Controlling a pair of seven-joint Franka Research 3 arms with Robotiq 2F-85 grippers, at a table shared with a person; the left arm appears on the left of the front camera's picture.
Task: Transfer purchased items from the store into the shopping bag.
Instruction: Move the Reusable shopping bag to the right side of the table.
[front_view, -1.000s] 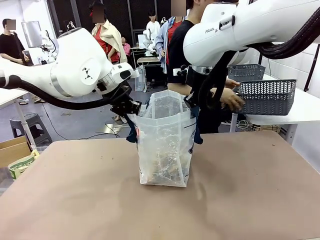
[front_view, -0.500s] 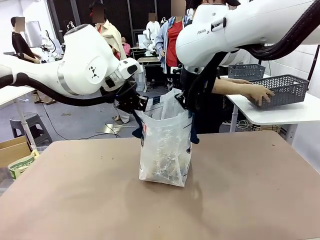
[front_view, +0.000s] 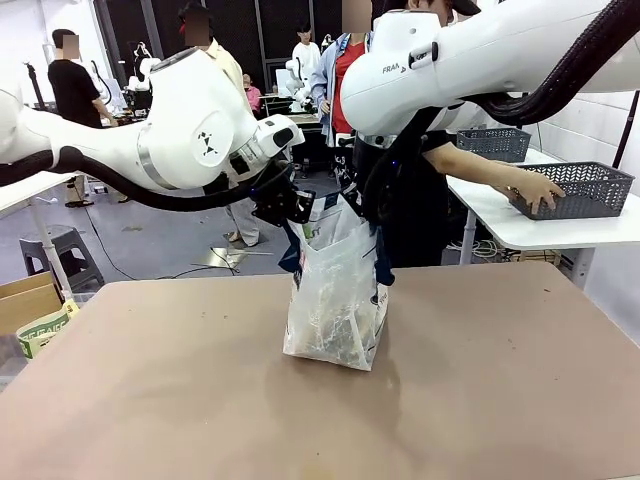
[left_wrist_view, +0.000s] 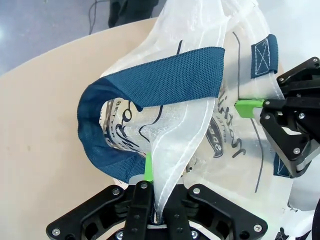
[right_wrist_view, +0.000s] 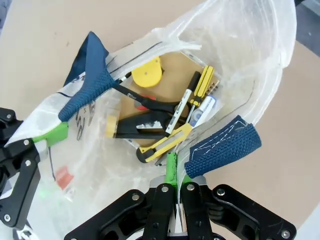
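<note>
The left hand (front_view: 291, 210) is pressed together on the rim of the shopping bag (front_view: 335, 290), pinching a fold of the translucent plastic between its green pads. In the left wrist view that fold rises straight out of the closed fingers (left_wrist_view: 148, 170), and a navy mesh strap handle (left_wrist_view: 165, 80) loops just above and beside them. The right hand (right_wrist_view: 172, 172) is also pressed together, pinching the opposite rim. A second navy strap (right_wrist_view: 222, 145) hangs just beside its fingertips.

Between the two hands the mouth of the bag is held apart. Below them the bag hangs down to the brown counter (front_view: 150, 380), where its bottom rests, the body leaning a little. Dark lettering runs across the plastic close to the left hand.

Looking down from the right hand into the bag, several things lie on its floor: a round yellow disc (right_wrist_view: 147, 74), a yellow and black screwdriver (right_wrist_view: 202, 85), a black marker pen (right_wrist_view: 182, 107), a white tube with blue print (right_wrist_view: 202, 111), and a yellow and black utility knife (right_wrist_view: 160, 142). A small red patch (right_wrist_view: 64, 176) shows through the plastic nearer the left hand.

Well beyond the right hand, the person's hand (front_view: 538, 188) rests in a dark grey lattice basket (front_view: 590, 190) on a white side table (front_view: 560, 230).
</note>
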